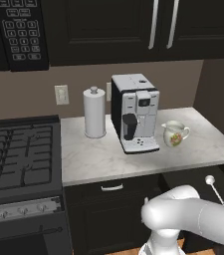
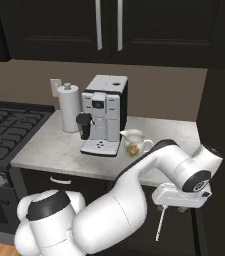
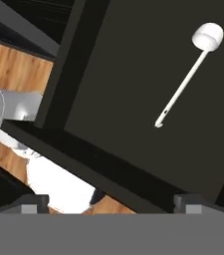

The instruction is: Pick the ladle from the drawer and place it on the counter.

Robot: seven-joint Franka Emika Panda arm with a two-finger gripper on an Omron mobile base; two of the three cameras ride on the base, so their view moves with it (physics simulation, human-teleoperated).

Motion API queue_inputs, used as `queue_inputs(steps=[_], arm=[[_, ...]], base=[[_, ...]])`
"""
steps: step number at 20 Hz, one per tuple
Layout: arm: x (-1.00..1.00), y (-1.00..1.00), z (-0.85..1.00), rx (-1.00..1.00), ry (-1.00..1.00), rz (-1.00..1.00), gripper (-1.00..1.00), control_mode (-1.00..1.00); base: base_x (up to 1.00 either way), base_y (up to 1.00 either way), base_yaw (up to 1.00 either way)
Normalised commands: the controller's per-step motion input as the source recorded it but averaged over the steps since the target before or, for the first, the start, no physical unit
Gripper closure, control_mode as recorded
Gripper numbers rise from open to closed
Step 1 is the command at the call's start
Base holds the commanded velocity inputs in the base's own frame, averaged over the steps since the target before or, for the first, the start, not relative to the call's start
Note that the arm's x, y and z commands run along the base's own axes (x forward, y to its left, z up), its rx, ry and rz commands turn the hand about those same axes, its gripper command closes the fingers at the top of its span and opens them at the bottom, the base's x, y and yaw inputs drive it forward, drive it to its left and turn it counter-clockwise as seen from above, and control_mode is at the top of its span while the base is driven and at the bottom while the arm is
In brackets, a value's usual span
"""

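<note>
The ladle (image 3: pixel 183 82) lies flat on the dark floor of the open drawer (image 3: pixel 123 64), its round bowl toward the upper right of the hand view and its thin handle running down-left. In the left base view the ladle (image 1: pixel 214 188) shows below the counter's (image 1: pixel 98 159) right end. My gripper (image 3: pixel 111 205) hovers above the drawer's near wall, open, its fingertips (image 3: pixel 34 203) wide apart with nothing between them. The ladle is well ahead of the tips, not touched. In the right base view my hand (image 2: pixel 181 196) hangs over the drawer, the ladle's handle (image 2: pixel 160 222) showing below it.
On the counter (image 2: pixel 59 150) stand a coffee machine (image 1: pixel 134 112), a paper towel roll (image 1: pixel 94 112) and a small flowered jug (image 1: pixel 174 133). The black stove (image 1: pixel 19 154) lies to the left. A shut drawer front with a silver handle (image 1: pixel 112 188) sits under the counter. Wooden floor (image 3: pixel 14 74) shows beside the drawer.
</note>
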Motion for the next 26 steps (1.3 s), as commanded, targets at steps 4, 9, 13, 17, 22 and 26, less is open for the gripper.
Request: queue_inputs(steps=[4,9,13,17,22,26], arm=[[0.58,0.0,-0.66,0.02,0.0,-0.07,-1.0,-1.0],[0.32,0.11,-0.81,0.0,0.0,-0.07,-1.0,-1.0],[0.09,0.14,-0.82,0.0,0.0,-0.05,-1.0,-1.0],[0.11,0.13,-0.73,0.0,0.0,-0.04,-1.0,-1.0],[0.24,0.14,-0.61,0.0,0.0,-0.04,-1.0,-1.0],[0.26,0.01,-0.63,0.0,0.0,-0.02,-1.0,-1.0]], base=[[0.0,0.0,0.0],[0.0,0.0,0.0],[0.0,0.0,0.0],[0.0,0.0,0.0],[0.0,0.0,0.0],[0.0,0.0,0.0]])
